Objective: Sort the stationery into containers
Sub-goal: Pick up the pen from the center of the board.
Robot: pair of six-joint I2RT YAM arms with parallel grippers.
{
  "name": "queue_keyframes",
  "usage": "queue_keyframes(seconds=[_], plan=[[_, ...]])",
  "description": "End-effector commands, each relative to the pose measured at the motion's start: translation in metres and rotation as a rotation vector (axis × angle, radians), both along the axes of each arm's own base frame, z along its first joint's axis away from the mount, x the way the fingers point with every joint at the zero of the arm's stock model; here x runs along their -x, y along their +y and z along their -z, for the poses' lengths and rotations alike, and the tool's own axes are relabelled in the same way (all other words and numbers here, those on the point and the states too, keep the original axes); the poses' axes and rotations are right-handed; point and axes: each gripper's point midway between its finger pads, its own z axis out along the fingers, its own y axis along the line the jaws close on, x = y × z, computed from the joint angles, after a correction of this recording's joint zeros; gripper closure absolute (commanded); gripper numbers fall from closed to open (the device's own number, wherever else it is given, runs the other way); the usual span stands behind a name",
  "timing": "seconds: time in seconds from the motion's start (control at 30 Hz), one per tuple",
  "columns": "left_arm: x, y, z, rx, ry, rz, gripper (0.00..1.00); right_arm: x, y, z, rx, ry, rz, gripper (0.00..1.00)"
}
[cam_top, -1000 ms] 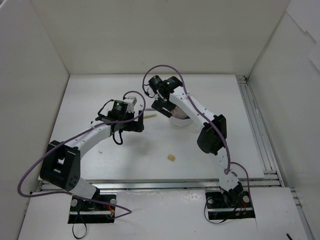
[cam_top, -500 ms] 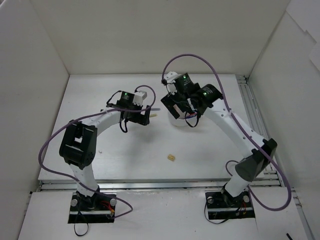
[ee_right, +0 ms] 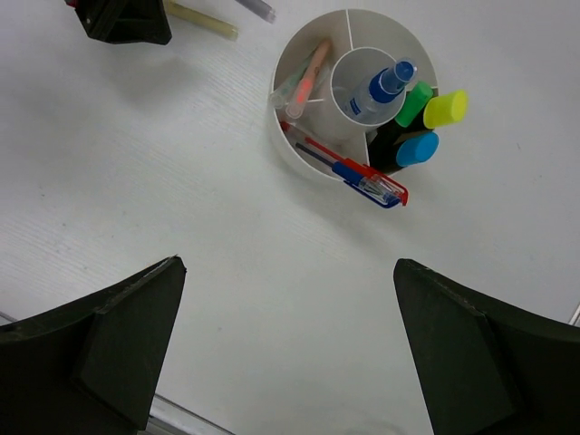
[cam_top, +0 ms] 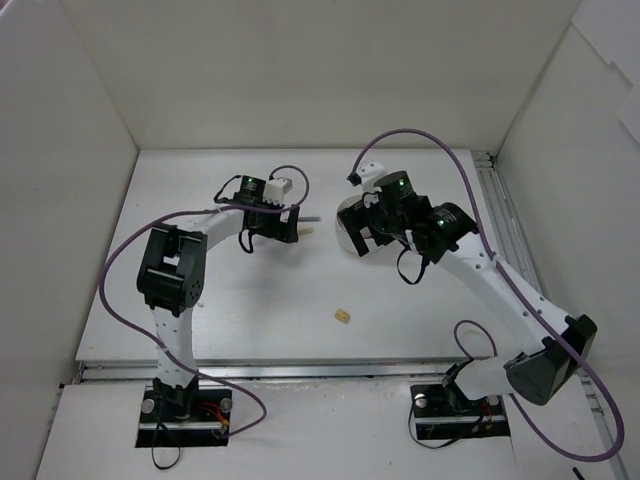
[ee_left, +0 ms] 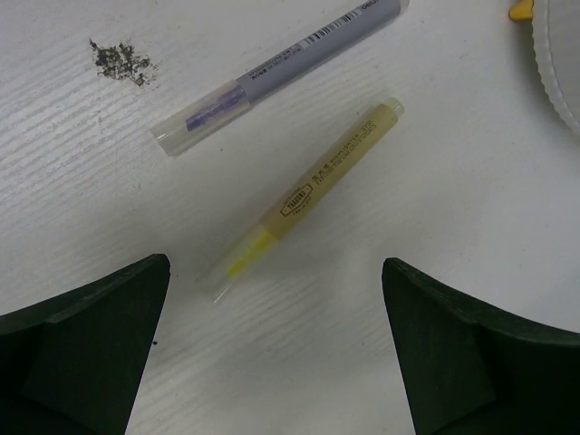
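The right arm has swung away from where it stood a second ago. Then it was bent over the white organizer (ee_right: 283, 136). Now its elbow is stretched out toward the near right corner, and its wrist hangs high, looking down on the organizer from the near side. The right fingers (ee_right: 118, 353) are spread wide with nothing between them.

In the organizer, a clear blue-capped bottle (ee_right: 381, 91) stands in the middle tube. Highlighters with green (ee_right: 417, 100), yellow (ee_right: 446, 109) and blue (ee_right: 417, 148) caps fill one outer compartment, and pastel markers (ee_right: 304, 86) another. A red pen and a blue pen (ee_right: 358, 177) lean out over the rim. The organizer stands at the far middle of the surface (cam_top: 250, 300), as before.

The left arm has also shifted. Its elbow has risen and drawn in, and its wrist has moved toward the far side. The left fingers (ee_left: 100, 344) are fully parted and empty. They hover over a pale yellow marker (ee_left: 313, 186) lying flat on the surface, just left of the organizer. A grey pen with a clear cap (ee_left: 272, 77) lies near the marker, roughly parallel and not touching it. Neither has moved.

A small beige eraser (cam_top: 343, 316) keeps its place nearer the arms' bases, well apart from both sets of fingers.
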Motion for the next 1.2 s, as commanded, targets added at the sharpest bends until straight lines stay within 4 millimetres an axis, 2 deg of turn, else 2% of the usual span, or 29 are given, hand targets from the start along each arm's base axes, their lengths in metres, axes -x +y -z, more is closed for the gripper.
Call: queue_keyframes(seconds=[0.0,0.13,0.23,0.27,0.4,0.5,0.53,0.6,0.63,0.67,0.7,0.77,0.87,0.97,1.07,1.1,1.17], plan=[[-0.014,-0.008,-0.029,0.006,-0.082,0.042,0.01,0.000,0.003,-0.038,-0.134,-0.112,0.007,0.02],[-0.020,-0.014,-0.024,-0.021,-0.085,0.045,0.02,0.006,-0.002,-0.036,-0.161,-0.123,0.008,0.02],[-0.022,-0.023,-0.018,-0.054,-0.073,0.061,0.07,0.008,-0.005,-0.033,-0.171,-0.118,0.018,0.02],[-0.016,-0.027,-0.014,-0.069,-0.054,0.072,0.13,0.010,-0.007,-0.036,-0.178,-0.126,0.016,0.02],[-0.007,-0.030,-0.006,-0.100,-0.034,0.088,0.24,0.015,-0.013,-0.038,-0.191,-0.146,0.023,0.02],[0.009,-0.030,0.005,-0.124,-0.015,0.096,0.33,0.017,-0.024,-0.038,-0.175,-0.167,0.057,0.02],[0.010,-0.029,0.002,-0.125,-0.021,0.093,0.37,0.018,-0.033,-0.037,-0.165,-0.180,0.086,0.02],[0.023,-0.031,0.011,-0.156,0.002,0.105,0.48,0.019,-0.037,-0.038,-0.173,-0.185,0.101,0.02],[0.026,-0.031,0.009,-0.170,-0.005,0.096,0.53,0.021,-0.038,-0.037,-0.179,-0.185,0.102,0.02],[0.031,-0.037,0.010,-0.173,-0.009,0.109,0.65,0.023,-0.038,-0.038,-0.189,-0.183,0.099,0.02],[0.035,-0.034,0.015,-0.180,0.001,0.105,0.71,0.024,-0.037,-0.037,-0.192,-0.181,0.098,0.02],[0.046,-0.047,0.016,-0.182,-0.001,0.139,0.83,0.025,-0.039,-0.033,-0.187,-0.177,0.102,0.02],[0.056,-0.047,0.021,-0.237,0.013,0.137,1.00,0.025,-0.045,-0.028,-0.191,-0.166,0.150,0.02],[0.065,-0.052,0.014,-0.235,0.000,0.138,1.00,0.028,-0.046,-0.023,-0.197,-0.157,0.157,0.02],[0.080,-0.059,-0.004,-0.188,-0.014,0.137,1.00,0.035,-0.046,-0.015,-0.221,-0.134,0.162,0.02],[0.085,-0.061,-0.018,-0.148,-0.016,0.114,1.00,0.037,-0.046,-0.012,-0.228,-0.124,0.165,0.02],[0.095,-0.069,-0.033,-0.105,-0.023,0.099,1.00,0.045,-0.040,-0.003,-0.256,-0.084,0.144,0.02]])
